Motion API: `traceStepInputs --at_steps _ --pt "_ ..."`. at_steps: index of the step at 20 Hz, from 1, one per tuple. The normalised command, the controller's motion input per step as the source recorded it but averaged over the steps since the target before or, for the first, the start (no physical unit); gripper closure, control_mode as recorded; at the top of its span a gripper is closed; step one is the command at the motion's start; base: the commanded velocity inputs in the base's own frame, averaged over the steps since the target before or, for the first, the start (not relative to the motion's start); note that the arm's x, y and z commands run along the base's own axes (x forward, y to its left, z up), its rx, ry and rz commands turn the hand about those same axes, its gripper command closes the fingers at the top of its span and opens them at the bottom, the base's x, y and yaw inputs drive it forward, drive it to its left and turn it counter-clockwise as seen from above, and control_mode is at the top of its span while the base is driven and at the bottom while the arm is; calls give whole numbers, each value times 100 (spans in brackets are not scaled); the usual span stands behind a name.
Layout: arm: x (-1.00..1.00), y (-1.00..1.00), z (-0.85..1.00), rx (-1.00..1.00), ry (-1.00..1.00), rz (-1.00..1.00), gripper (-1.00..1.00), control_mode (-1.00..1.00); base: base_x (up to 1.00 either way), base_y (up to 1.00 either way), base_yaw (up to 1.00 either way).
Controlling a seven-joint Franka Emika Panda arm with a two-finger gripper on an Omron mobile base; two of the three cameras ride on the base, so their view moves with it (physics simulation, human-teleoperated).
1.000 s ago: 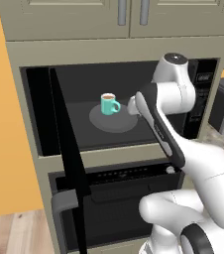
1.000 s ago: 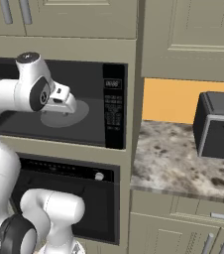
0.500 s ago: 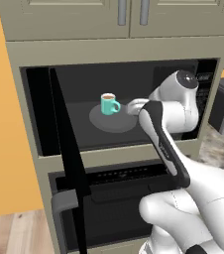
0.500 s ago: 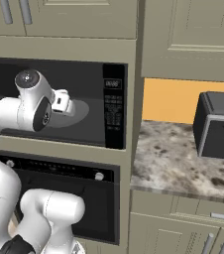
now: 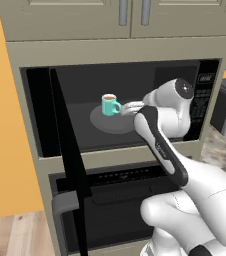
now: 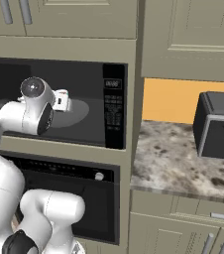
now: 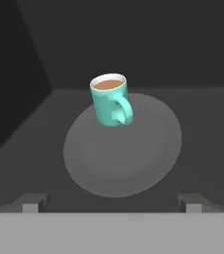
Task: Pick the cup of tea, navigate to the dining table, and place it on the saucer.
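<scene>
From the left base view, one cup (image 5: 110,104) stands upright on the grey turntable (image 5: 104,123) inside the open microwave (image 5: 205,100), handle toward the right, with the gripper (image 5: 128,107) just beside that handle and apart from it. It looks small, stiff and light, but its glaze is probably slippery and the tea can slosh, so a level grip across the body, clear of the handle, seems safest. From the right base view, the arm reaches into the cavity; one dark toaster (image 6: 222,125) sits on the granite counter (image 6: 173,158) at right. In the hand view, the single cup (image 7: 111,100) sits toward the far side of the turntable (image 7: 134,163), handle facing near; two fingertips (image 7: 32,203) stand wide apart, holding nothing.
</scene>
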Motion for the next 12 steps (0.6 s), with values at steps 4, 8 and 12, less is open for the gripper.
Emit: traceStepInputs --at_steps 4,8,12 --pt "36 38 1 -9 -2 19 -100 -100 0 0 0" --pt "36 16 -3 -13 0 7 -100 -100 0 0 0" --pt "33 -5 -20 -3 0 0 -100 -100 0 0 0"
